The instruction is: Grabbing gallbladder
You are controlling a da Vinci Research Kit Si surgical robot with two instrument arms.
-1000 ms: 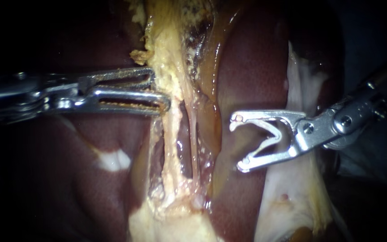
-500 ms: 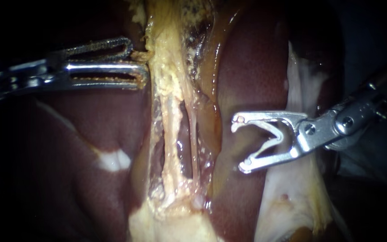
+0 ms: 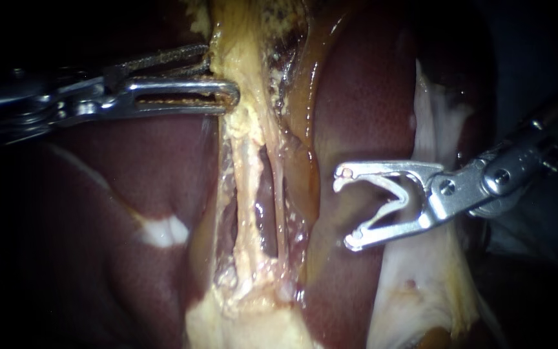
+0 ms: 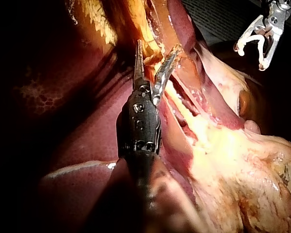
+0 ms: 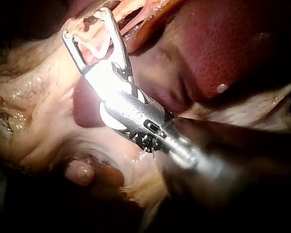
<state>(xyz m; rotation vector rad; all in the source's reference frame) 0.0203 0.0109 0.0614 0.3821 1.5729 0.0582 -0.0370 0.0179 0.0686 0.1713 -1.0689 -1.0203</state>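
Yellow and rough, with a crumbly, fatty surface, the gallbladder [image 3: 243, 58] runs as a band down from the top centre of the endoscope view. It narrows toward the middle, and a glossy amber strip lies along its right edge. Dark red liver [image 3: 369, 97] lies on both sides of it.

Below the narrowing I count two thin pale tubes side by side. One [image 3: 248, 187] is nearer my left instrument's side, the other [image 3: 279, 194] is just beside it, and a dark slit shows between them. They merge again into a yellow mass lower down. A pale whitish sheet [image 3: 434, 291] lies over the liver on the right.

I count two instruments and one gallbladder.

My left instrument [image 3: 222, 74] comes in level from the left, with its tip at the gallbladder's left edge, high on the band. Its jaws stand apart. In the left wrist view they form a V with a strip of the yellow-orange tissue lying in the gap, so I read them as open around it, not clamped. I cannot tell whether both jaws touch it.

My right instrument [image 3: 343, 208] comes in from the right and hangs over the liver, well apart from the gallbladder. Its tip points toward the tubes, and its jaws are spread wide and hold a white V-shaped clip
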